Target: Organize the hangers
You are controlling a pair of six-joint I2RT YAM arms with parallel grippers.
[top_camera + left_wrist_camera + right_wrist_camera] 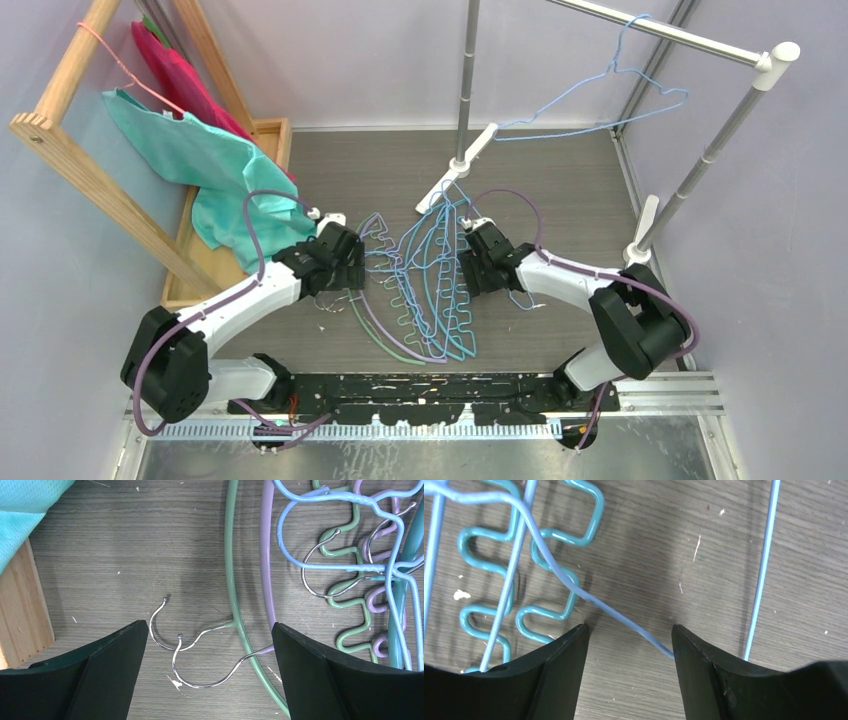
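A tangled pile of hangers (425, 285) lies mid-table: arched green (231, 555), lilac (266, 555) and teal (549, 535) ones with zigzag bars, and thin light-blue wire ones (614, 612). One light-blue wire hanger (610, 95) hangs on the rail. My left gripper (352, 262) is open at the pile's left edge; in its wrist view (210, 645) the metal hooks (200, 682) of the green and lilac hangers lie between its fingers. My right gripper (468, 262) is open at the pile's right edge; a light-blue wire runs between its fingers (629, 645) and ends at the right finger.
A silver rail with white joints (680, 35) stands at the back right. A wooden rack (90, 170) at the left carries a teal cloth (200, 160), a magenta cloth (185, 80) and a thin pink wire hanger (120, 70).
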